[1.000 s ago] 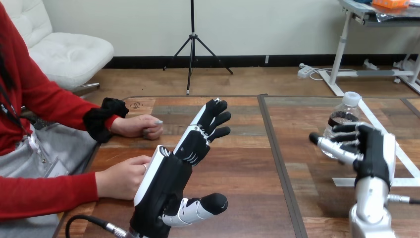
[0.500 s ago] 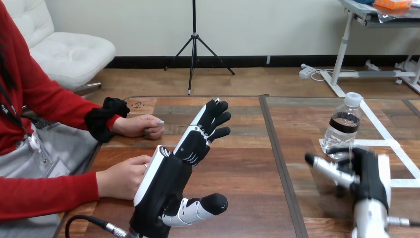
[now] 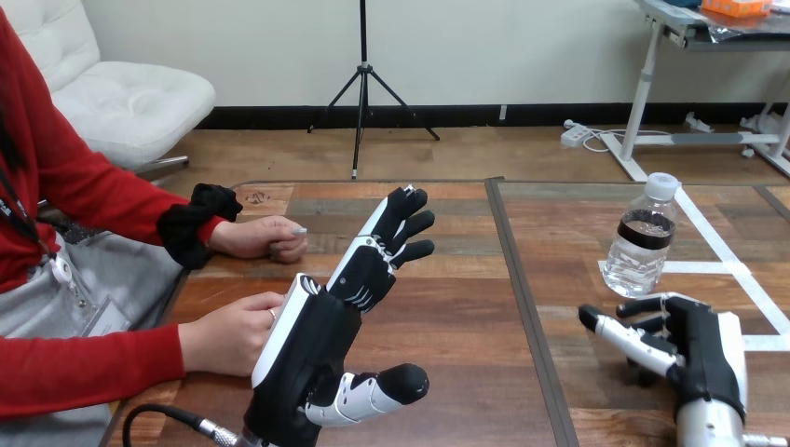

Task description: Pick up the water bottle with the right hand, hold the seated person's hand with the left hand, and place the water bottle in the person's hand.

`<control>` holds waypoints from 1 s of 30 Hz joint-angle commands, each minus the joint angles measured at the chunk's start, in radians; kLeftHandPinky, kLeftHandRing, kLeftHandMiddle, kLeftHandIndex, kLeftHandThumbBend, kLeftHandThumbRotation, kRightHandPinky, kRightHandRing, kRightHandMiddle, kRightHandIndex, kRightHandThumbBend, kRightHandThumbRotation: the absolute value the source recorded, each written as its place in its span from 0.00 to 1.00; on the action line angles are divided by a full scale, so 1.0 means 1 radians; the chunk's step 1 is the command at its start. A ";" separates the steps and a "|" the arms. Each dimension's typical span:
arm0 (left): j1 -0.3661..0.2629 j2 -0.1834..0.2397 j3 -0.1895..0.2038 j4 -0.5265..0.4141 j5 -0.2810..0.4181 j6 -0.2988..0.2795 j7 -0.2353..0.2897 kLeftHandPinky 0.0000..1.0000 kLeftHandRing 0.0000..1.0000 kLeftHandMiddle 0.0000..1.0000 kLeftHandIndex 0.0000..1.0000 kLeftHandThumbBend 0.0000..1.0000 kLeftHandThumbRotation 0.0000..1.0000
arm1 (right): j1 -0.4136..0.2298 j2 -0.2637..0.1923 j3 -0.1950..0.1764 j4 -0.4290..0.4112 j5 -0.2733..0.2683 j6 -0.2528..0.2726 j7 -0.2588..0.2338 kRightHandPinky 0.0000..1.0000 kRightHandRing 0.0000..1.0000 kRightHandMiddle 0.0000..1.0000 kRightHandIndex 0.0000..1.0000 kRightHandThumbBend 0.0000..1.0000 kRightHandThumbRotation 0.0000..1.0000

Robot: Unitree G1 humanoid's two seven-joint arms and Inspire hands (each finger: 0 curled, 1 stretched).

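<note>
Water bottle (image 3: 639, 244) upright at 11 o'clock of right hand (image 3: 699, 340), apart. Fingers loose, curled, empty. Reach fwd, wrap clear body mid-height, squeeze lightly; thin plastic prob. dents. Left hand (image 3: 317, 335) straight-fingered, empty, person's near hand (image 3: 228, 333) at its 9 o'clock.

No text, number or sign is legible: the water bottle (image 3: 641, 244) has a dark label band (image 3: 645, 229) without readable print, and the small mark (image 3: 256, 197) on the worktop (image 3: 447, 307) is too small to read.
</note>
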 commanded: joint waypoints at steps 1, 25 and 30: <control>-0.116 -0.008 0.019 0.038 -0.024 -0.001 -0.010 0.86 0.93 0.96 0.97 0.88 0.71 | 0.047 -0.028 0.016 -0.355 -0.052 0.021 0.036 0.16 0.23 0.32 0.37 0.96 0.26; -0.160 -0.024 0.032 0.091 -0.004 -0.015 0.004 0.85 0.93 0.96 0.97 0.88 0.72 | 0.087 -0.039 -0.029 -0.546 -0.242 -0.230 -0.104 0.16 0.21 0.28 0.34 0.96 0.23; -0.165 -0.027 0.029 0.096 -0.006 -0.010 0.003 0.85 0.94 0.97 0.97 0.90 0.71 | 0.045 -0.053 -0.051 -0.551 -0.244 -0.237 -0.109 0.20 0.25 0.33 0.40 0.97 0.21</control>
